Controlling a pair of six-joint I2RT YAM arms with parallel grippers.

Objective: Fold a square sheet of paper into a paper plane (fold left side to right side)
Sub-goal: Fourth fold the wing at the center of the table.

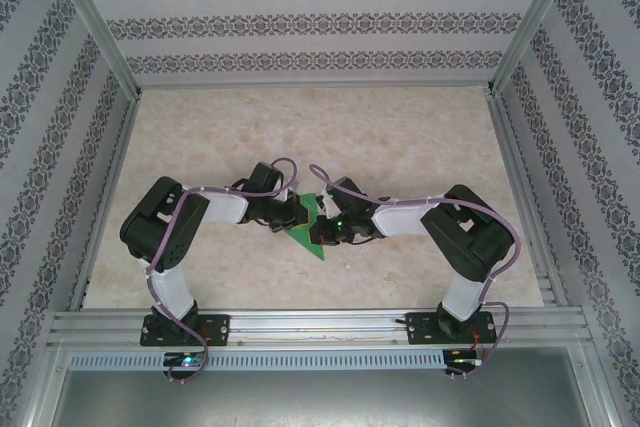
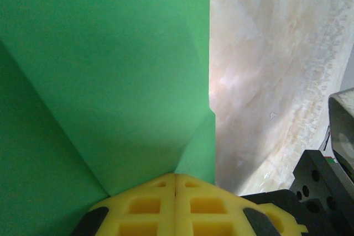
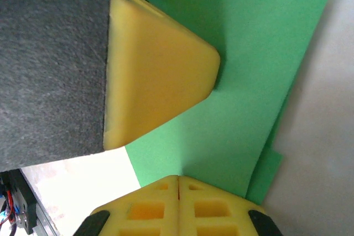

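The bright-green sheet of paper point(image 1: 313, 239) is partly folded, with layered flaps, and narrows to a point toward the near edge. It sits at the table's middle between both grippers. My left gripper point(image 1: 297, 215) meets it from the left and my right gripper point(image 1: 328, 230) from the right. In the left wrist view the yellow fingertips point(image 2: 176, 176) are pressed together on the paper point(image 2: 110, 81), where creases converge. The right wrist view shows my right gripper point(image 3: 178, 178) shut on the paper's point(image 3: 249, 81) edge, at the foot of a crease. The left gripper's yellow finger point(image 3: 160, 75) lies against the sheet just beyond.
The table point(image 1: 400, 137) is pale marble-patterned, with patterned walls on three sides and a metal rail point(image 1: 320, 325) at the near edge. Bare tabletop point(image 2: 265, 81) lies right of the paper, and a black part of the other arm point(image 2: 326, 175) shows low right.
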